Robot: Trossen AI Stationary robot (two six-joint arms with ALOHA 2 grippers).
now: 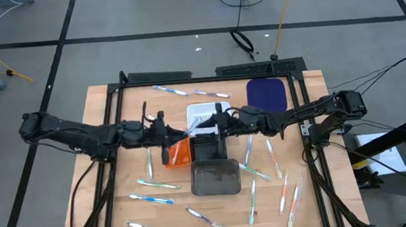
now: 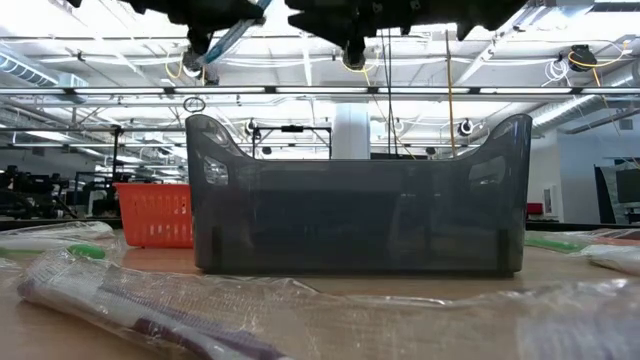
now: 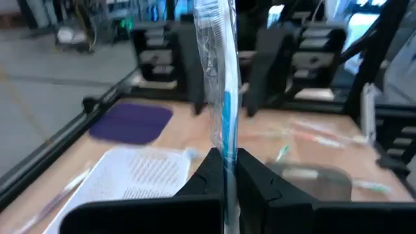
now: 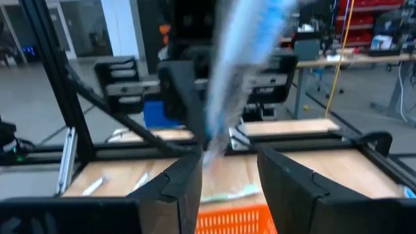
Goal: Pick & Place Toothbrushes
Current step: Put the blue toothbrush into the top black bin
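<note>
While the left gripper pinches a clear-wrapped, blue-striped white toothbrush above mid-table, at twelve o'clock of the orange basket, the right gripper faces it with jaws apart just short of the wrapper.

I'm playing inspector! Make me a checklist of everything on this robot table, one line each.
Surface: wooden table inside a black frame.
Job's things: wrapped toothbrushes scattered over the table; one wrapped blue toothbrush is pinched in the left gripper, above the orange basket.
Clutter: grey bin, white perforated tray, dark blue mat.
Grippers: left gripper's jaws shut on the blue toothbrush; right gripper faces it, jaws apart just short of the brush.
Cables: yellow and black cables on the floor beyond the table.
Surroundings: workshop with racks and ceiling lights; no people seen.
</note>
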